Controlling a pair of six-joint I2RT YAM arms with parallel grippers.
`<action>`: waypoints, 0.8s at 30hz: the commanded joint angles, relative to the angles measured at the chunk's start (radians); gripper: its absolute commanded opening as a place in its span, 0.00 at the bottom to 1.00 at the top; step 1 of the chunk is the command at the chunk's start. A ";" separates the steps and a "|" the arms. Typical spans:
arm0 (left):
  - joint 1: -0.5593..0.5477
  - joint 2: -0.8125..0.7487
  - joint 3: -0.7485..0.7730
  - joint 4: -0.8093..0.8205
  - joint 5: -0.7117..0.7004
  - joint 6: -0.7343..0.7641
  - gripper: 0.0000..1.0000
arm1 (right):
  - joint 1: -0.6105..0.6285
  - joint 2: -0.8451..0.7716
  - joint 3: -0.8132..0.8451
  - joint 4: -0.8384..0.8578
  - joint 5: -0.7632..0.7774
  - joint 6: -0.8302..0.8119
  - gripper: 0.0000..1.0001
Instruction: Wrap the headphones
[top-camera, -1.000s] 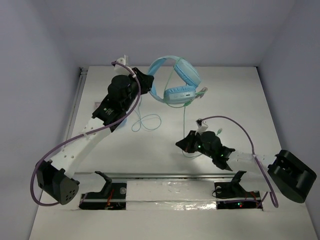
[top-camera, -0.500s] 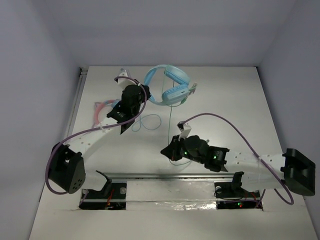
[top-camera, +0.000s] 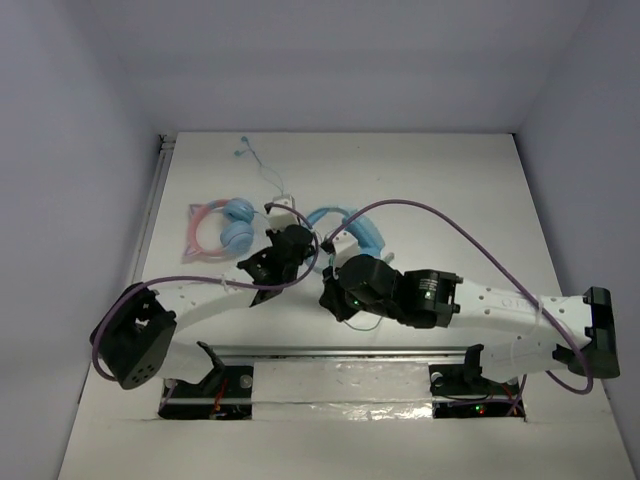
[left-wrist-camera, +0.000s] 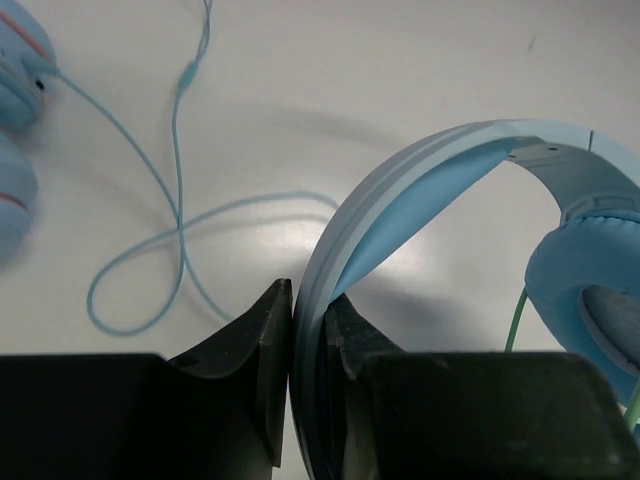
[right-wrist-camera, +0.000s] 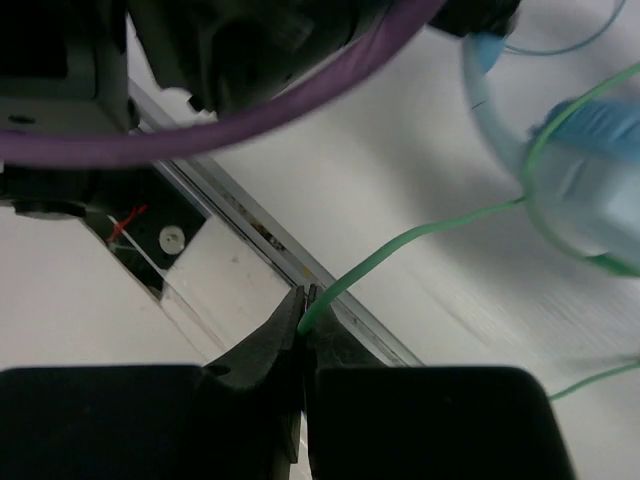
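Observation:
The large light-blue headphones (top-camera: 352, 225) sit at the table's middle, partly hidden by both arms. My left gripper (top-camera: 308, 252) is shut on their wide blue headband (left-wrist-camera: 400, 180), seen arching up in the left wrist view with a padded earcup (left-wrist-camera: 585, 300) at the right. My right gripper (top-camera: 335, 297) is shut on the thin green cable (right-wrist-camera: 400, 245), which runs from my fingertips up to the blurred earcup (right-wrist-camera: 590, 170) in the right wrist view.
The smaller pink-banded headphones (top-camera: 222, 228) with blue earcups lie left of the left arm; their thin blue cable (left-wrist-camera: 175, 215) loops on the table near my left fingers. A metal rail (top-camera: 350, 350) runs along the near edge. Purple arm cables arch overhead.
The left arm came down and the right arm rose. The left gripper lowered the blue headphones toward the table's centre, uncovering the pink headphones; the right gripper moved left with the green cable.

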 joint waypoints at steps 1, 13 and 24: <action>-0.063 -0.098 -0.019 0.009 -0.067 0.017 0.00 | -0.009 -0.007 0.086 -0.155 0.026 -0.102 0.00; -0.120 -0.276 0.026 -0.418 0.276 0.107 0.00 | -0.096 -0.038 0.184 -0.372 0.095 -0.195 0.00; -0.120 -0.315 0.145 -0.588 0.381 0.250 0.00 | -0.161 -0.040 0.226 -0.445 0.341 -0.238 0.00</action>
